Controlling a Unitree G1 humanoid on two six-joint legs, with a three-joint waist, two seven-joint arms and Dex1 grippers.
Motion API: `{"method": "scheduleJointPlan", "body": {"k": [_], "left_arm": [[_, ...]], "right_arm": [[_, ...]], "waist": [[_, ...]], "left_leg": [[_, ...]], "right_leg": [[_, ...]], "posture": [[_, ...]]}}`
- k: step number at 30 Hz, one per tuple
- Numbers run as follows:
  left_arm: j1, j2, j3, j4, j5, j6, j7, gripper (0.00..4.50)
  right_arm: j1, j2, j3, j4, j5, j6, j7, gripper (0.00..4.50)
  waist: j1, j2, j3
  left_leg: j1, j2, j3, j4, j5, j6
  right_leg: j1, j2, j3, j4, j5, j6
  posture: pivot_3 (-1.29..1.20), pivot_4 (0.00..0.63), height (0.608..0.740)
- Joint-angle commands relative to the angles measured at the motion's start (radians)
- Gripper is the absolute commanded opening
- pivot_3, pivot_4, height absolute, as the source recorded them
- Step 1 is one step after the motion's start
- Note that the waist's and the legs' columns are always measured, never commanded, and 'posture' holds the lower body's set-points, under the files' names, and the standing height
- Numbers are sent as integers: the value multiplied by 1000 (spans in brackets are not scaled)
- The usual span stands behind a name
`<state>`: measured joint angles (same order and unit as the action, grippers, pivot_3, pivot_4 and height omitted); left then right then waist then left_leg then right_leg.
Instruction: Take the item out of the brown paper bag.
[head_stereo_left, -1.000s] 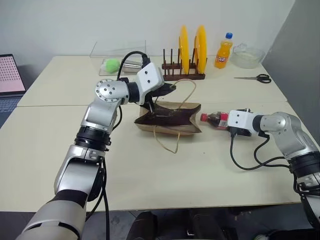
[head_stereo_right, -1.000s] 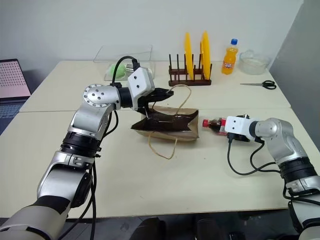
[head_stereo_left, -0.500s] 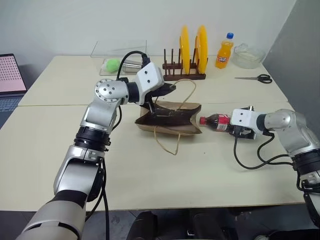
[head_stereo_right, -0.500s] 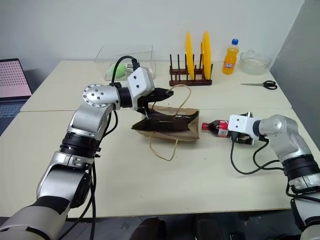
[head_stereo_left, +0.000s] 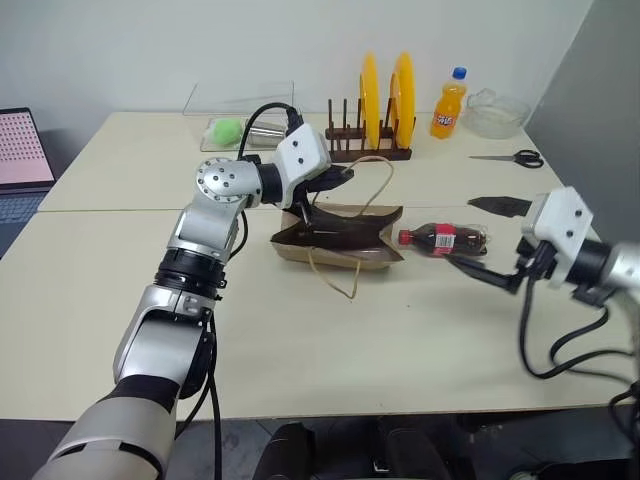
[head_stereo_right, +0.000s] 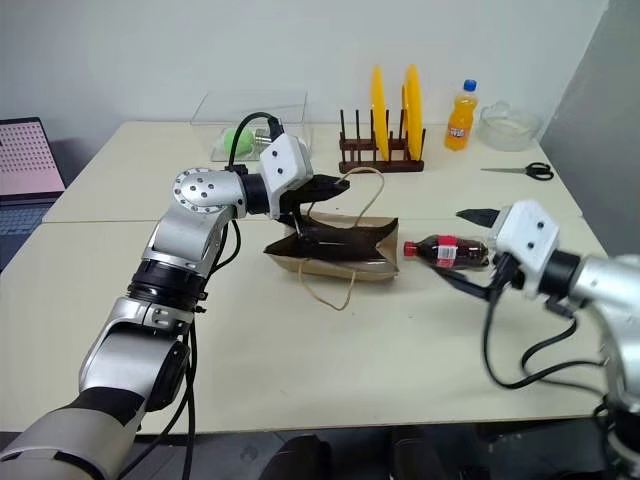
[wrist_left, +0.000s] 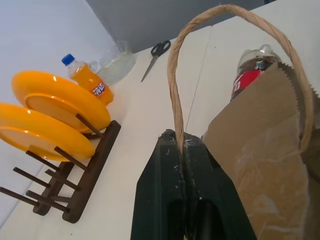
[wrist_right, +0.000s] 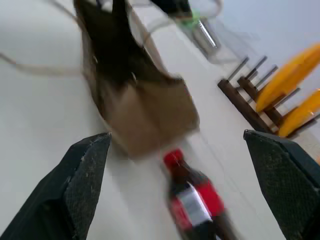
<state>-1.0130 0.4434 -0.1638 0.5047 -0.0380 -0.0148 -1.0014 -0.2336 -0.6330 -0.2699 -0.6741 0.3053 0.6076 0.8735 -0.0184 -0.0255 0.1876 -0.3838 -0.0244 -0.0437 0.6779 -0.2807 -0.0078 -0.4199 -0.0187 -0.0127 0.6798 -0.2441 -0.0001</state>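
**Ana:** Cream-coloured tabletop (head_stereo_left: 420, 330) against a pale wall, seen from above over both arms. What lies in the middle?

**Ben:** The brown paper bag (head_stereo_left: 340, 238), on its side and creased, its dark mouth gaping upward between its two handles. One tan loop handle (head_stereo_left: 332, 280) trails flat on the tabletop toward the viewer. The other handle (wrist_left: 200, 50) arches upward.

**Ana:** And the arms?

**Ben:** The left pincer (head_stereo_left: 335, 180) is clenched on that raised handle; the left wrist view shows the cord pinched between the two black fingers (wrist_left: 162, 200). The right pincer (head_stereo_left: 488, 238) is released, its fingers spread wide. It hangs above the tabletop on the robot's right, pointing back toward the bag, and it grips nothing.

**Ana:** Where is the item?

**Ben:** The item (head_stereo_left: 445, 238), a small cola bottle with a red label, lies on its side on the tabletop. It is outside the bag, just beside the bag's right side, red cap toward the bag. It sits between the spread right fingers as the right wrist view frames it, though that view is blurred, so I can't tell whether a fingertip touches it.

**Ana:** Anything behind?

**Ben:** A dark wooden plate rack (head_stereo_left: 365, 150) holding two yellow plates (head_stereo_left: 385, 95). To its right are an orange soda bottle (head_stereo_left: 448, 105), a clear bowl (head_stereo_left: 495, 110) and scissors (head_stereo_left: 510, 156). To its left is a clear box (head_stereo_left: 235, 115) with a green ball inside.
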Motion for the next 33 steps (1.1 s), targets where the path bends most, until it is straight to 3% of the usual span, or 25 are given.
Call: {"method": "scheduleJointPlan", "body": {"k": [1,6,14,19,22,27,33], "left_arm": [[-60,6,2,51,29,-47,21,415],[-114,8,12,99,20,-39,-11,1935],[-71,91,89,-61,-50,50,-34,4479],[100,175,206,-319,-144,290,33,4479],[218,170,262,-494,-207,494,120,4479],[488,81,360,-772,-188,592,382,4479],[859,-56,382,-982,-152,527,557,4479]], "right_arm": [[99,149,89,-163,-53,-15,-235,4500],[184,300,278,-145,-191,-112,-424,4500],[165,296,304,-57,-208,-201,-443,4500],[175,280,263,-34,-167,-222,-429,4500],[190,283,239,-24,-144,-237,-429,4500],[242,303,215,-10,-163,-297,-472,4500],[327,366,220,8,-181,-367,-541,4500]], "waist": [[4,0,0],[6,0,0],[-3,0,0],[-13,1,0],[-10,1,0],[1,0,-1],[7,1,-1]], "left_leg": [[0,0,0,0,0,0],[0,-1,2,0,0,0],[0,0,1,0,0,0],[1,0,1,-2,0,0],[1,0,-1,-1,0,0],[1,-1,-1,-1,0,0],[2,0,-1,-2,0,0]], "right_leg": [[0,0,0,0,0,0],[-1,0,1,-1,0,0],[-1,0,1,-1,0,0],[-1,0,1,0,0,0],[0,0,0,0,0,0],[0,-1,1,-1,0,0],[0,-1,1,-1,0,0]], "posture": [[0,150,740],[0,150,740],[0,150,740],[0,150,740],[0,150,740],[0,150,740],[0,150,740]]}}
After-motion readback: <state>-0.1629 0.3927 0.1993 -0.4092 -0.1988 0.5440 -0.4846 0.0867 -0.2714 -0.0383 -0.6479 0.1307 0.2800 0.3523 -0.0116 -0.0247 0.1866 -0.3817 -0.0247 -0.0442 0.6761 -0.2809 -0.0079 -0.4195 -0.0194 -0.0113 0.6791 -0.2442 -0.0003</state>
